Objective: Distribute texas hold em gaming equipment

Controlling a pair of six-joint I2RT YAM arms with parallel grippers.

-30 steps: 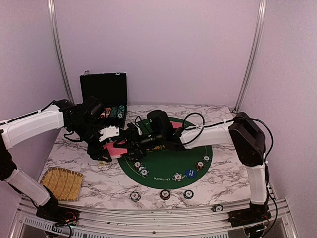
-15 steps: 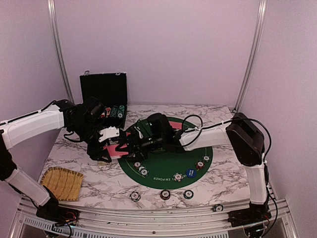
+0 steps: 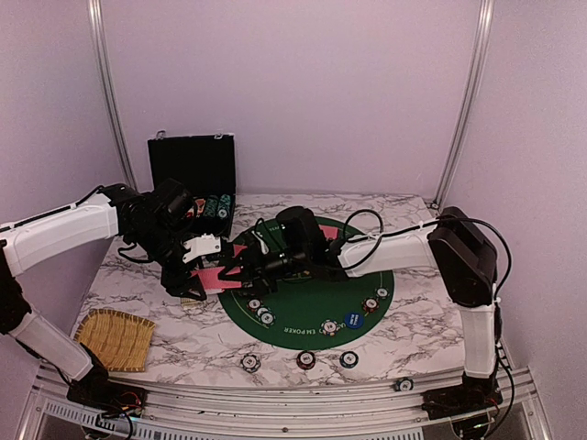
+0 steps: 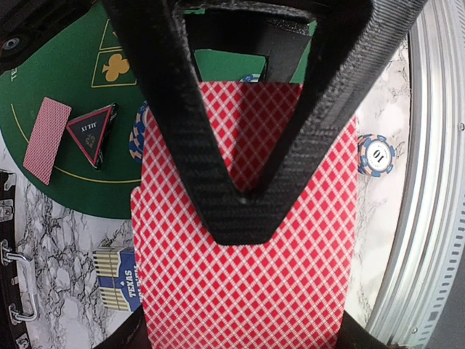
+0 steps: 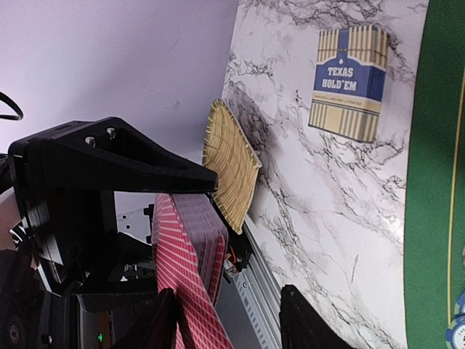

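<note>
Cards with a red diamond-lattice back fill the middle of the left wrist view. They are stacked as a deck of red-backed cards (image 4: 247,291) and clamped flat by the left tool (image 4: 243,218), whose upper finger is a black, woven-textured V-shaped frame. Overhead, the deck hangs centre-left in the frame, over the marble-veined surface (image 3: 413,339) at the left rim of the round green felt (image 3: 312,298).

The right tool (image 3: 241,266) reaches across the felt to the deck's right end. In the right wrist view its dark fingers (image 5: 301,323) stand wide apart at the bottom edge. The deck's edge comes down between them, close to the left-hand one; contact cannot be told.

At the upper left of the left wrist view a single red-backed card (image 4: 46,138) lies flat on the felt beside a dark triangular marker (image 4: 91,134) with a red rim. A blue-and-white striped chip (image 4: 375,154) marked 10 lies on the marble at the right, and a striped card box (image 4: 120,278) at the lower left.

Overhead, a row of three striped chips (image 3: 305,359) runs along the bottom of the surface. A blue round button (image 3: 351,320) sits on the felt's lower right, a woven straw mat (image 3: 115,337) at the lower left, and a black chip case (image 3: 193,174) stands open at the upper left.
</note>
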